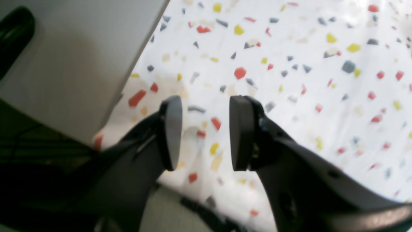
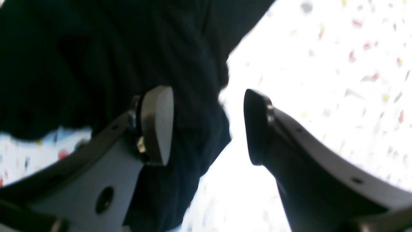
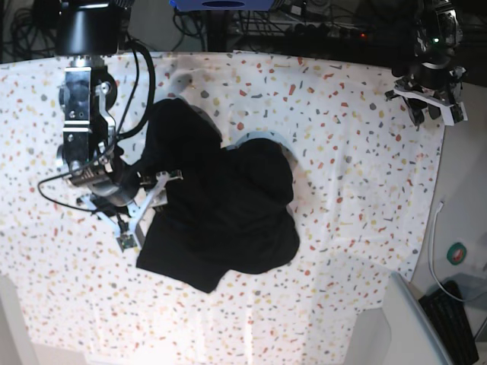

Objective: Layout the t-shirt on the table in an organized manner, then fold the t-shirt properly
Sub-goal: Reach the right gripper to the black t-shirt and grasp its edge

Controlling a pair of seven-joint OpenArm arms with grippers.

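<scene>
The shirt (image 3: pixel 221 217) lies bunched on the tabletop (image 3: pixel 350 175), seemingly unfolded; both the left gripper (image 1: pixel 204 132) and right gripper (image 2: pixel 207 125) gape, holding nothing.

Views: one overhead, two wrist close-ups.
Your base view looks down on the worktop (image 3: pixel 358 152); wrist views sit close above it.

T-shirt (image 2: pixel 112 58) blurred, cropped top-left
</scene>
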